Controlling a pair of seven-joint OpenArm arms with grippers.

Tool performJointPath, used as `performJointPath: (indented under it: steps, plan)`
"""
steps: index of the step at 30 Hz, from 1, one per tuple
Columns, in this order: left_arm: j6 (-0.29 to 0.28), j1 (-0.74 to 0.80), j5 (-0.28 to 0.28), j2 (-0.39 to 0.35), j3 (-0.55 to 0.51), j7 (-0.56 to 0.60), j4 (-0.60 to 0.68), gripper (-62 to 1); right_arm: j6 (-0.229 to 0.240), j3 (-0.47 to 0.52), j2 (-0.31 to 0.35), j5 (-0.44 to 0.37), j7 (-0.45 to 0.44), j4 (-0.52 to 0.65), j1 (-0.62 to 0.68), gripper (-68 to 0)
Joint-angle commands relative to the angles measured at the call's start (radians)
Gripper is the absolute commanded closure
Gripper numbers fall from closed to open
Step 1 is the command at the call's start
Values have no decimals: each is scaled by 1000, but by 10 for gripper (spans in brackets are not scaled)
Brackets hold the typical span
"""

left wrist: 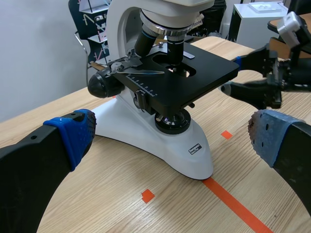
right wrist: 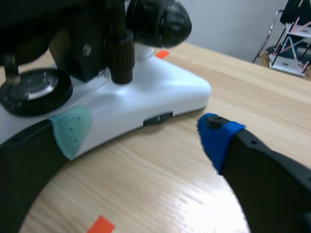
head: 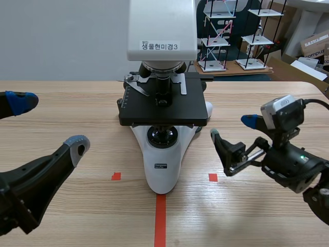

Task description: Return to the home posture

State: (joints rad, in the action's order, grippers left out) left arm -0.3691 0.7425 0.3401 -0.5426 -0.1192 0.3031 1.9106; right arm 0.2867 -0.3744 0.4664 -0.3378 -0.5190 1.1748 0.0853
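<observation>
A white microscope was seen on the wooden table, just ahead of both grippers. The left gripper and right gripper were spread wide (nothing gripped).

Lab: microscope on taped wooden table; model racks, cardboard boxes behind.

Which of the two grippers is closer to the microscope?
The right gripper: it sits open, close beside the white foot of the microscope, while the left gripper, also open, stands clearly farther off.
</observation>
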Motion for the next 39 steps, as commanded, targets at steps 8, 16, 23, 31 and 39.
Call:
performJointPath:
  steps: [8,16,23,31,39]
  plan:
    - [0,8,-8,7,-5,13,14,-623,-11,114,139,-13,-7,288,272,-638]
    - [0,8,-8,7,-5,13,14,-623,-10,308,182,-14,0,530,579,-679]
    - [0,8,-8,7,-5,13,14,-623,-10,434,182,-48,0,689,778,-679]
    - [0,8,-8,7,-5,13,14,-623,-10,502,182,-60,0,805,897,-679]
    - [0,8,-8,7,-5,13,14,-623,-10,502,182,-59,0,805,898,-679]
